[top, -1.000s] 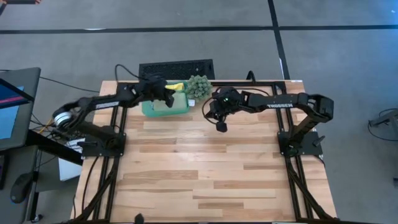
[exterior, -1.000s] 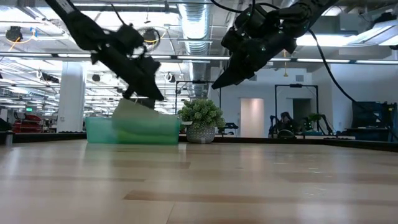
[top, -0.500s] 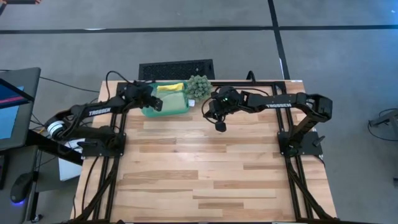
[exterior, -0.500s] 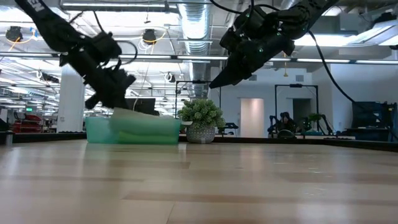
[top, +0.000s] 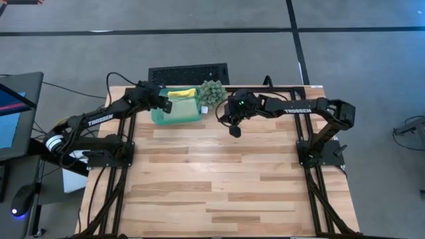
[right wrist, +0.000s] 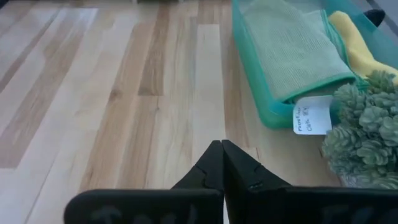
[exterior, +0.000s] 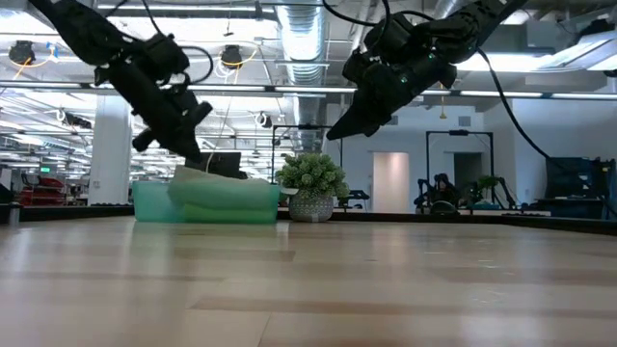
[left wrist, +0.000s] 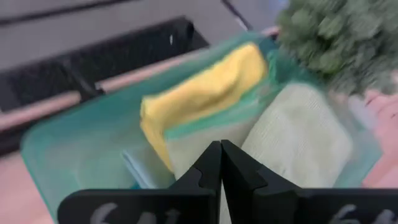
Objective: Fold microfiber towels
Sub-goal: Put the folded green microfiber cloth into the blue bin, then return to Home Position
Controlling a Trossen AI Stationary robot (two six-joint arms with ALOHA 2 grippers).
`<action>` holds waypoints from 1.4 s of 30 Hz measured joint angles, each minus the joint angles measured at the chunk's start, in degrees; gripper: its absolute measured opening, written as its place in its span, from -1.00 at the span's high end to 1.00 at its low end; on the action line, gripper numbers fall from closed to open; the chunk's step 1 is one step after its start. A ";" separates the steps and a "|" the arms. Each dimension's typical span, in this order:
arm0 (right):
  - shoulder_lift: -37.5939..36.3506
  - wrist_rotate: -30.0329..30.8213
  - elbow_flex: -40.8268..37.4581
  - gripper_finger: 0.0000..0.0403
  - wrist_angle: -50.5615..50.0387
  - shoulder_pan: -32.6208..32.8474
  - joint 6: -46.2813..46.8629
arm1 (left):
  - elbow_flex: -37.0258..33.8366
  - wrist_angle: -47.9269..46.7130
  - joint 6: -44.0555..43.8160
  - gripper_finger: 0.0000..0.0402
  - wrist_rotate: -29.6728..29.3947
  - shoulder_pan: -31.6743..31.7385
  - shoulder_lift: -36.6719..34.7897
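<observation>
Both pairs of jaws are pressed fully together and are carrying nothing, as we are seeing in each wrist view. We are noting that the left gripper (top: 165, 106) is pulling away from the teal tray (top: 157, 118): a second ago it was over the tray's middle, and it is now hanging at the tray's left edge. The right gripper (top: 234, 132) is holding its place in the air over bare table (top: 219, 186), just right of the spiky plant (top: 211, 91), as before.

We are finding the towels all lying in the tray at the table's far edge. The yellow towel (left wrist: 205, 87) is sitting at the far side, the pale sage towel (left wrist: 298, 134) is lying flat toward the plant, and a lime green towel (left wrist: 193, 149) and a light blue towel (left wrist: 142, 169) are showing as edges beside them. In the low view a pale cloth corner is sticking up above the tray wall.

We are judging that the left arm is leaving the tray empty-handed, so no towel is out on the table for folding yet
</observation>
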 joint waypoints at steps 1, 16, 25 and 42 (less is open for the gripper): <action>0.00 0.00 0.00 0.92 0.04 -0.21 0.00 | 0.33 -0.14 0.57 1.00 -0.01 0.00 -0.69; -0.07 0.61 0.00 0.89 -0.40 -0.69 0.15 | -3.23 -0.93 5.78 1.00 3.97 0.31 1.16; -0.21 5.50 0.00 0.90 -2.00 -0.67 3.29 | -0.85 11.05 8.40 1.00 -1.62 0.44 14.10; -3.34 12.00 -2.43 0.93 -2.17 1.73 7.70 | 8.18 -9.64 14.51 1.00 -7.97 -14.17 7.08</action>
